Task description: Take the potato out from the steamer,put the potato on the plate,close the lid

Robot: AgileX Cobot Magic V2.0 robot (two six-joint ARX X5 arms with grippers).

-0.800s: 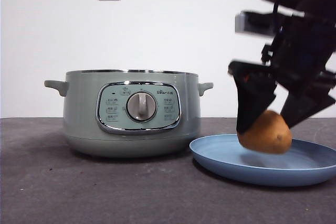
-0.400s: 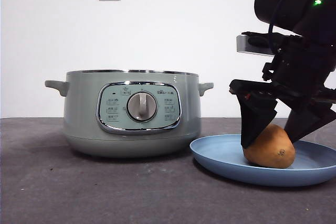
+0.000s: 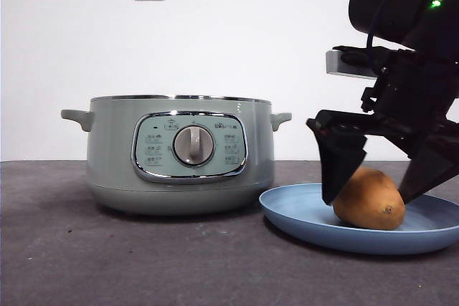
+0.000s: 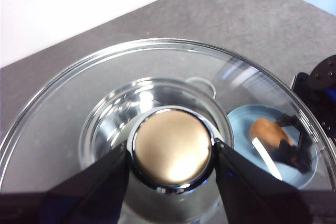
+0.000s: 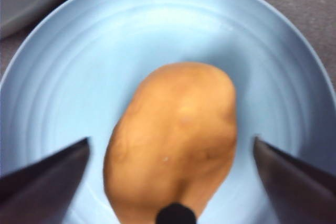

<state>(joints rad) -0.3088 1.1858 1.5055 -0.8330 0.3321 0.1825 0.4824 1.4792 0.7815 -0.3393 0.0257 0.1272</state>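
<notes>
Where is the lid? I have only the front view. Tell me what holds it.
Observer: The left gripper is shut on the lid's knob.
Operator: Say what lies under it.
Observer: Through the glass, the open steamer shows directly below.
Operator: Now check the right gripper against the potato.
Observer: The right gripper is open, with a gap between each jaw and the potato, which lies on the plate.
</notes>
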